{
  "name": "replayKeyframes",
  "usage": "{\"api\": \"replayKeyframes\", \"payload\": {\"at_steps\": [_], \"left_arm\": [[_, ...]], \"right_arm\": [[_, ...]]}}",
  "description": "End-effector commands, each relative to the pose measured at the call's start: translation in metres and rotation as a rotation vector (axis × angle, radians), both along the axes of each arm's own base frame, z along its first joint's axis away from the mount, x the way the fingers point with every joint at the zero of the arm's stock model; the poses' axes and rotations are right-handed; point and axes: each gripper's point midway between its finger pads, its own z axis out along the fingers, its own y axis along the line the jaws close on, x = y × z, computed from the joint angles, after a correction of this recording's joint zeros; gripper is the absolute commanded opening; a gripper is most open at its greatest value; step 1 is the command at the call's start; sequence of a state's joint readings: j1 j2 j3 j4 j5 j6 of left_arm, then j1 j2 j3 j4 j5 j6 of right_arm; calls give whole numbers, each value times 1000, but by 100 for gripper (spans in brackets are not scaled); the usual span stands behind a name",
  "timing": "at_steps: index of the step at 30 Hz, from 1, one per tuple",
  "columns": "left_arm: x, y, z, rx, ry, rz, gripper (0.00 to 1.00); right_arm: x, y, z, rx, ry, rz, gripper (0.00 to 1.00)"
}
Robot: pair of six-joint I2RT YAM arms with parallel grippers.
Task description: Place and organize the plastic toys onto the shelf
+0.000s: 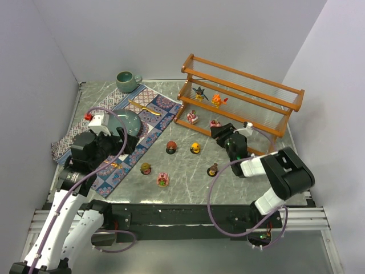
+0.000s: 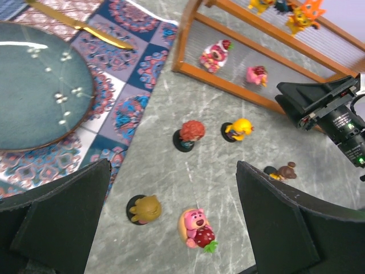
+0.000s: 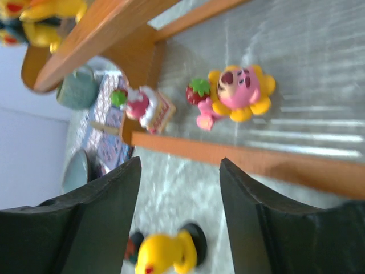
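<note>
Glossy plastic toys; wooden shelf

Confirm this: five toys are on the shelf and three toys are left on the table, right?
No. Five toys are on the shelf, but five, not three, are left on the table; the top view shows it.

Green mug far L, teal plate & gold knife on patterned mat (marbled tabletop)
</note>
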State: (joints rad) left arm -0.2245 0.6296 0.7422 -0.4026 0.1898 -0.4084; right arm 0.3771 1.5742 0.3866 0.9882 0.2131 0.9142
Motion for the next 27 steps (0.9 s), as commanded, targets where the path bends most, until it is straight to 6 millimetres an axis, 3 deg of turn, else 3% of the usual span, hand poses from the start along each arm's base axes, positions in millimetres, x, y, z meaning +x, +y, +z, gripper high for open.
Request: {"api": "replayKeyframes", "payload": {"at_steps": [1,3,5,6,7,8,9,10,11,12,14,15,16,17,18,19,20,21,23,24,26,27], "left_arm": [[6,-23,15,-43,-52,-107,97],[9,-33,19,-64,-44,-139,97],[15,-44,20,-88,-12,-146,97],[12,-61,25,-98,-20,-190,97],[22,-66,19,-94,4,-150,97],[14,-91,29,-97,-8,-209,97],[17,-103,36,-105,-32,-211,97],[28,-116,27,-81,-13,-187,97],[18,-143,33,-91,-22,-260,97],[30,-157,20,-72,-4,-249,97],[36,-190,33,-120,-66,-292,97],[45,-206,16,-101,-44,-299,97],[53,-221,31,-126,-98,-317,97],[52,-236,29,-120,-103,-342,97],[62,-251,6,-82,-73,-345,97],[70,-264,20,-86,-122,-352,97],[73,-275,17,-75,-128,-351,97],[82,-287,-6,-42,-101,-342,98],[97,-299,-3,-72,-124,-295,99],[105,-305,-22,-65,-104,-276,99],[116,-312,-22,-123,-127,-238,92],[123,-314,-42,-107,-107,-214,90]], "right_arm": [[-19,-4,29,-62,-47,47,68],[-29,-8,27,-116,-15,63,71],[-37,-14,47,-174,-58,74,73],[-44,-20,39,-217,-9,69,76],[-48,-24,59,-248,-58,69,77],[-51,-28,65,-270,-63,63,79],[-59,-36,72,-315,-66,57,80],[-61,-41,80,-335,-81,40,81],[-64,-46,86,-354,-90,28,82],[-71,-53,94,-379,-109,10,83],[-77,-65,98,-412,-114,-26,86],[-81,-70,107,-428,-140,-43,88],[-84,-75,109,-442,-141,-62,89],[-87,-79,107,-455,-133,-67,90],[-90,-81,112,-460,-152,-75,91],[-92,-84,113,-462,-156,-83,91],[-94,-85,114,-460,-165,-90,92],[-97,-87,114,-457,-180,-97,92],[-100,-88,121,-434,-224,-113,92],[-101,-89,114,-432,-221,-112,92],[-102,-89,117,-420,-244,-120,92],[-102,-90,114,-420,-240,-121,92]]}}
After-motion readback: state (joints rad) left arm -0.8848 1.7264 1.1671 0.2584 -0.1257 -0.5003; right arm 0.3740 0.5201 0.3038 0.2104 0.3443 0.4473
